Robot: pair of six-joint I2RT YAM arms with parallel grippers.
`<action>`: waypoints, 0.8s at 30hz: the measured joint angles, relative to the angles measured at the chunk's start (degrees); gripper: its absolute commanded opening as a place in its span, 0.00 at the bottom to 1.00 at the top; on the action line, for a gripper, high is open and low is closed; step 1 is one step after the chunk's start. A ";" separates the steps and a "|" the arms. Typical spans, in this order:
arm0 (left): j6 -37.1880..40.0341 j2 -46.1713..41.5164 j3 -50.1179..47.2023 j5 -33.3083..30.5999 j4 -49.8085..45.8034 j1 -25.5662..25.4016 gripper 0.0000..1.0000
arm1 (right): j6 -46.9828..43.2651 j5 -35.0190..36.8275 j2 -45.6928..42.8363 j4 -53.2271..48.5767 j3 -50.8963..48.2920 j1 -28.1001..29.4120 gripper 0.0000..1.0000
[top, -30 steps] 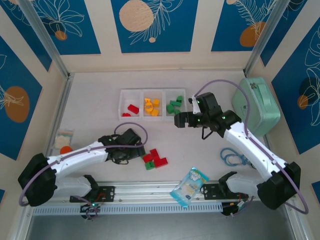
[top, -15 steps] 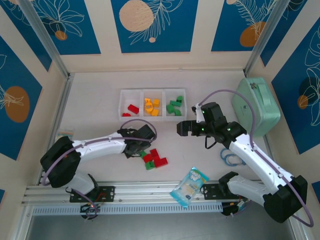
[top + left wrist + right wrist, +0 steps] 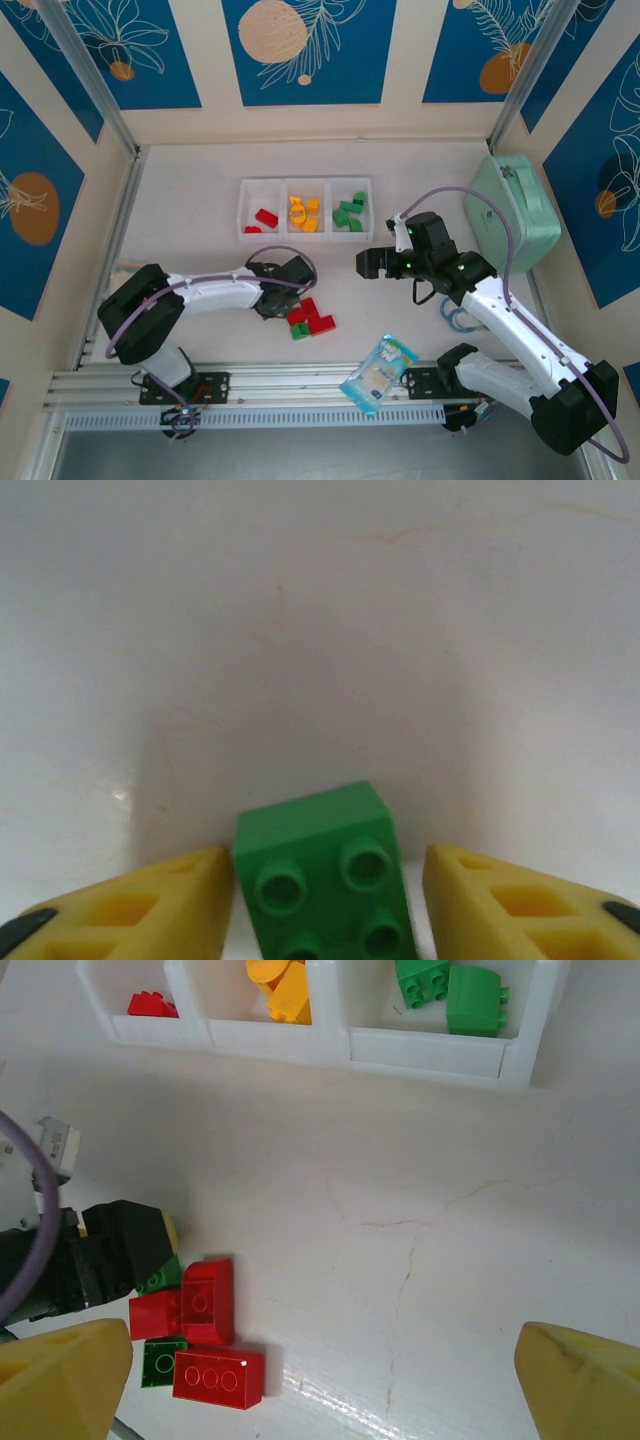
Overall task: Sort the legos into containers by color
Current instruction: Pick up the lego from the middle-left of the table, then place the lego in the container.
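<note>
Over the last second the left tool swung right to the loose pile. Its jaws now stand spread either side of a green brick on the tabletop, not yet pinching. Right tool, spread and empty, has backed away from the containers. Judged: green pick about to begin. Bins: left red, middle yellow-orange, right green. Three red bricks and a second green brick remain loose

No readable text. The snack packet carries print (blue-white wrapper, too small to make out). The red legos up-left of the packet show plain studs, no legible lettering.
</note>
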 measured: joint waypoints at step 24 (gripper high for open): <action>23.43 2.10 16.41 -8.31 -4.26 2.23 0.15 | -0.02 2.25 -8.55 0.57 -2.71 0.07 0.98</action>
